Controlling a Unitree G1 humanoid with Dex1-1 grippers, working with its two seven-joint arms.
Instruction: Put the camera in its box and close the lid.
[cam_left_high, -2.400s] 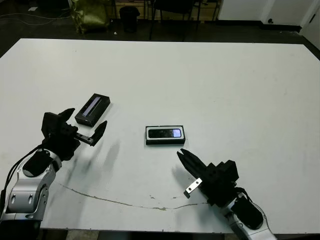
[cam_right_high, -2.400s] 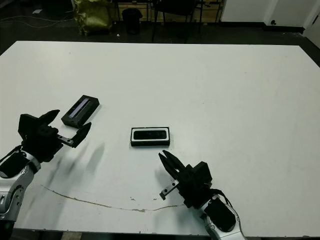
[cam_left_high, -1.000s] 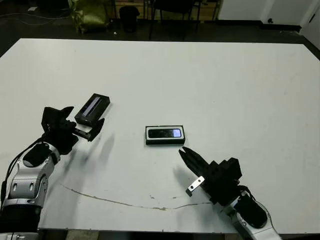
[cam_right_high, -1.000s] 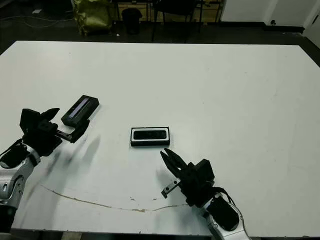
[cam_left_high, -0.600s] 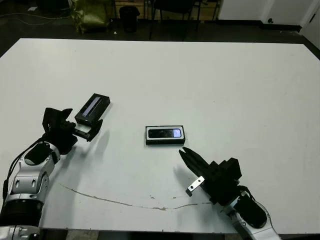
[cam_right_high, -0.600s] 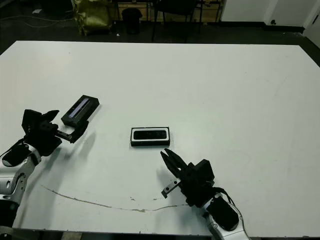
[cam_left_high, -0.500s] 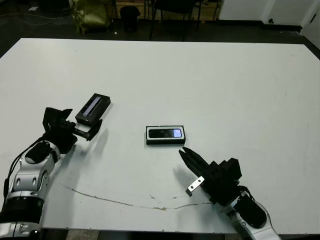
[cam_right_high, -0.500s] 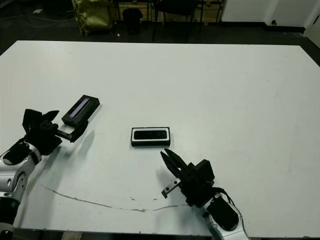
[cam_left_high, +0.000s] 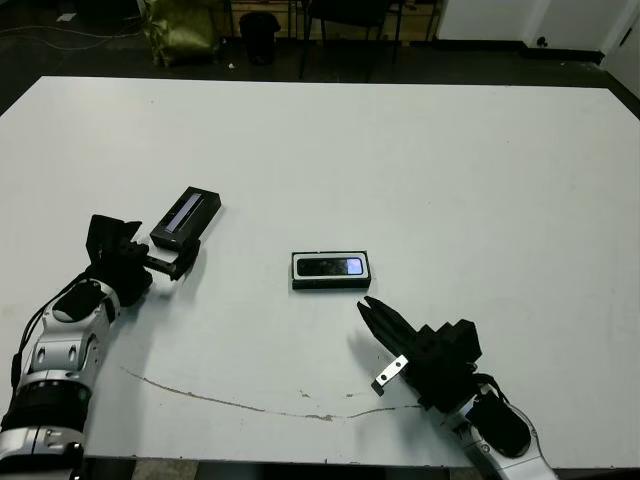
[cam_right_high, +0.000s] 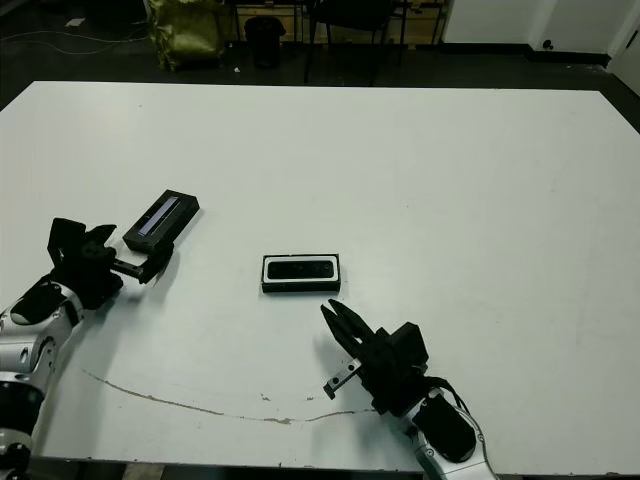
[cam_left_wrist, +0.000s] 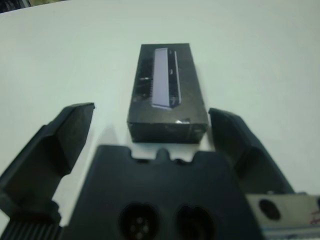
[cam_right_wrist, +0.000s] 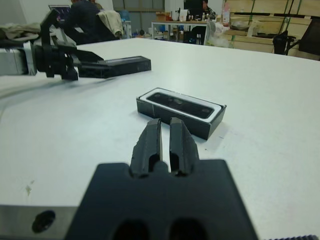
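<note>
The camera (cam_left_high: 331, 266), a slim black bar with a glossy face, lies inside the white-lined box (cam_left_high: 299, 282) at the table's middle. The lid (cam_left_high: 186, 218), black with a pale bluish strip facing up, rests at the left, apart from the box. My left gripper (cam_left_high: 165, 245) is open at the lid's near end; in the left wrist view the lid (cam_left_wrist: 166, 90) sits just ahead of the gripper (cam_left_wrist: 150, 111), its fingers (cam_left_wrist: 55, 145) spread wider than it and not touching. My right gripper (cam_left_high: 372, 312) hovers shut just in front of the box (cam_right_wrist: 200, 127), holding nothing.
A thin dark crack mark (cam_left_high: 230, 402) runs across the table near the front edge. Chairs and a yellow-green bag (cam_left_high: 180, 30) stand beyond the far edge. A seated person (cam_right_wrist: 82, 17) and shelves show past the table in the right wrist view.
My left gripper has slid forward to the lid's near end, staying open. The right gripper, box and camera have stayed where they were.
</note>
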